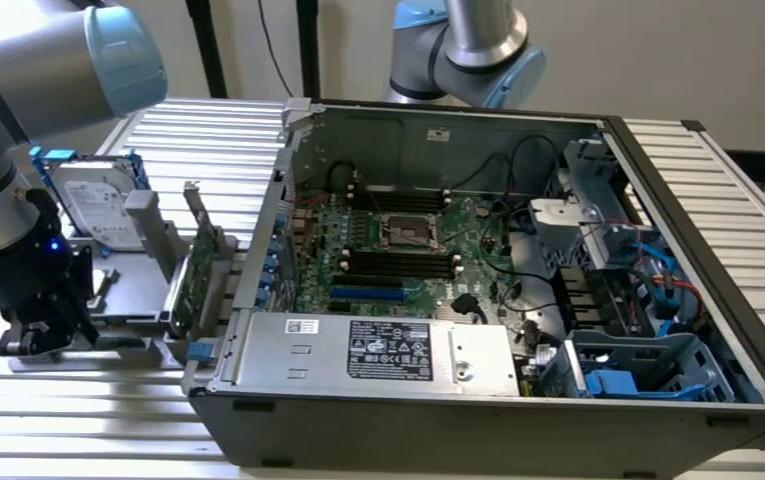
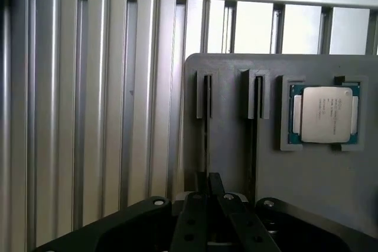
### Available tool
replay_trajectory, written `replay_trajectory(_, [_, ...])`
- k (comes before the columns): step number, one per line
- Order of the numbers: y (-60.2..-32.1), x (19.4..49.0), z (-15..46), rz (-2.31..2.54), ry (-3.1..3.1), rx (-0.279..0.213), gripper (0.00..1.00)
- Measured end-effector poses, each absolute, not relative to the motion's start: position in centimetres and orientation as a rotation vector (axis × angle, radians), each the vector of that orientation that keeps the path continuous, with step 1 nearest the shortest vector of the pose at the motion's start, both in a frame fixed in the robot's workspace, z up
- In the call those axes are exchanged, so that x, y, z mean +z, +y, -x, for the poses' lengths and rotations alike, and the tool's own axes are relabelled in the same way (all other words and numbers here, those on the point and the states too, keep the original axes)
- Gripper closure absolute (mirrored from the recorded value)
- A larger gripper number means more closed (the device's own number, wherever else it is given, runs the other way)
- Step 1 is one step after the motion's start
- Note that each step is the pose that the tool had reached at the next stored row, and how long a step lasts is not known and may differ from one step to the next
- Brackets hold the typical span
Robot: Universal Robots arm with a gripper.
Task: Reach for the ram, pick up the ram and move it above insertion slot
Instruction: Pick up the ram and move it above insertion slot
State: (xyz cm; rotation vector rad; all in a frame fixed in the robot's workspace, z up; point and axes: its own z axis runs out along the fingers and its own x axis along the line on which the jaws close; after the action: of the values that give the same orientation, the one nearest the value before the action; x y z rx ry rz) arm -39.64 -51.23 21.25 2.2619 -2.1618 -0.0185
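**Grasp at the holder.** The arm (image 1: 9, 120) reaches down at the exterior view's left, bringing its jaws low over the grey holder (image 2: 307, 181) on the slatted tabletop (image 2: 88, 116).

(a) The ram (image 2: 207, 122) stands on edge in a narrow groove of the holder. From the wrist view it reads as a thin dark strip. Standing it upright leaves both flat faces free for a pinch from above.

(b) The jaws are drawn narrow and nearly closed, directly on the line of that strip at its near end. Judging by this alignment and the arm's low position, they appear to be clamped on the ram, which has not yet left its groove.

(c) A second groove (image 2: 257, 104) runs parallel just beside the first and holds a similar dark strip. Next to it a processor (image 2: 326, 113) lies flat in a square pocket. Separate recesses keep each part at a fixed, repeatable pose.

(d) On the same holder in the exterior view, a hard drive (image 1: 93, 205) and an expansion card (image 1: 193, 285) stand upright between the arm and the open case (image 1: 489, 420).

(e) The case lies on its side so the motherboard (image 1: 456, 215) faces upward. Its black memory slots (image 1: 396, 265) sit well apart from the jaws and are reachable from above.
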Motion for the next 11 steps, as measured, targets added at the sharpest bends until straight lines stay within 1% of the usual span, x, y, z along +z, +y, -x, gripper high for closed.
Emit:
replay_trajectory(6, [-51.2,22.8,39.6,-2.262,-2.162,-0.019,0.88])
replay_trajectory(11, [-51.2,24.9,39.6,-2.262,-2.162,-0.019,0.88])
